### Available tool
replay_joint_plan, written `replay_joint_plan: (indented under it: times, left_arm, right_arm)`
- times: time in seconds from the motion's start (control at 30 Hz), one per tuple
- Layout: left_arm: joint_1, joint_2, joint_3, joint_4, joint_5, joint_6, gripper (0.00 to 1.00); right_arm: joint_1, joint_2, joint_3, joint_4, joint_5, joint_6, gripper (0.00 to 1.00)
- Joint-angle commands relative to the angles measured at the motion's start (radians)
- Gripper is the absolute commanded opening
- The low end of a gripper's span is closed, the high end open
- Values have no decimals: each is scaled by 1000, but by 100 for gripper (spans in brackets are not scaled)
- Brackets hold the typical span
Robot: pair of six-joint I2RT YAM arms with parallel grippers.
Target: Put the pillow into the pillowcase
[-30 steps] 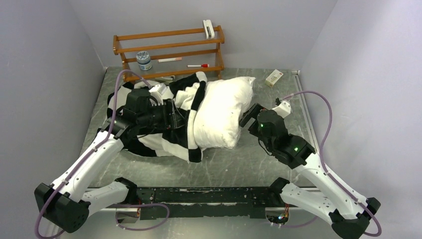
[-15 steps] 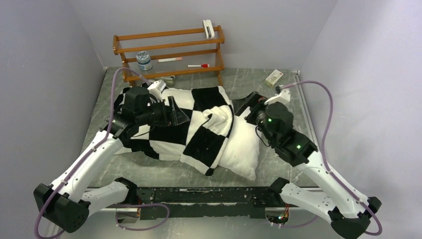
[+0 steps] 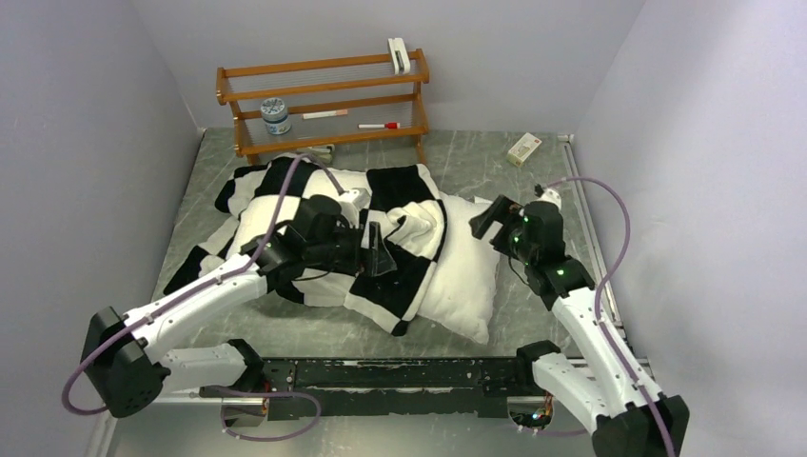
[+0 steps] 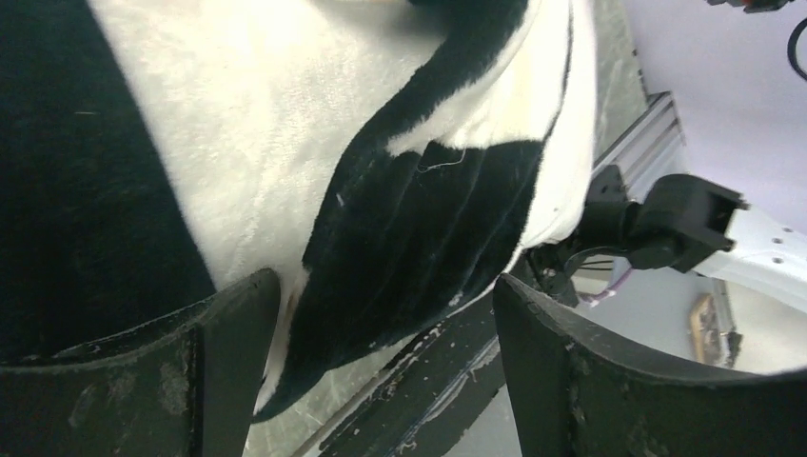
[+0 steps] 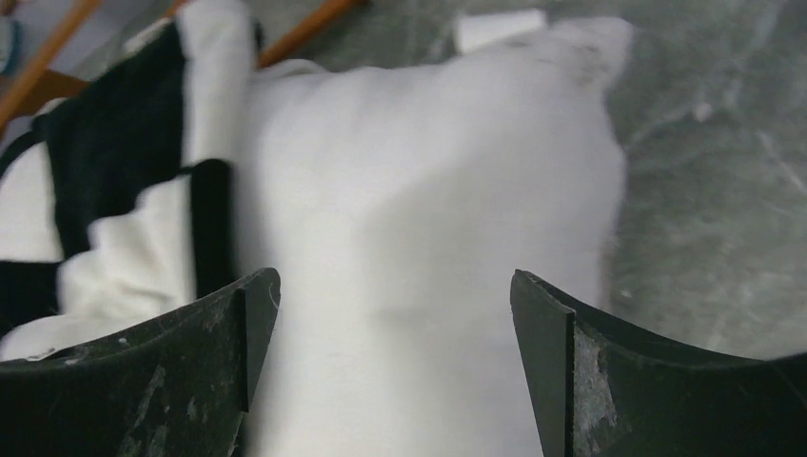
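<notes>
Across the table (image 3: 495, 157), pillowcase (image 3: 409, 190) half covers pillow (image 3: 466, 276); both jaws wide, empty.

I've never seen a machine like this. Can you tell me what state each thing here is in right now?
Pillow: lying flat, left part under the pillowcase, right end bare.
Pillowcase: rumpled, spread over part of the pillow.
Left tool: open, above the pillowcase.
Right tool: open, above the pillow's bare end.
Rack: upright by the back wall.
Jar: upright on the rack.
</notes>
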Motion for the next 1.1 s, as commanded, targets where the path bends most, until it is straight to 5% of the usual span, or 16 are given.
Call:
replay_joint_plan:
  times: [0.0, 0.13, 0.23, 0.3, 0.5, 0.67, 0.9, 1.07]
  left_arm:
    - [-49, 47, -54, 137, -124, 22, 86]
    - [-94, 87, -58, 240, -76, -6, 70]
    - [-149, 106, -16, 304, -42, -37, 20]
    - [-200, 122, 34, 371, -26, -78, 5]
    - [-372, 301, 219, 586, 18, -190, 5]
    - [-449, 463, 306, 750, 45, -270, 5]
    - [-545, 668, 558, 740, 58, -253, 5]
    - [-559, 683, 538, 754, 34, -260, 5]
  right_arm:
    - [-171, -47, -133, 55, -214, -37, 94]
    - [-268, -50, -280, 183, -471, 29, 89]
    - [-270, -115, -373, 301, -542, 128, 84]
    - [-269, -135, -424, 386, -581, 200, 77]
    - [-265, -116, -550, 642, -666, 410, 47]
    - [-229, -139, -574, 706, -637, 507, 45]
    - [-51, -151, -609, 768, -497, 590, 40]
    - [64, -100, -610, 822, -431, 617, 39]
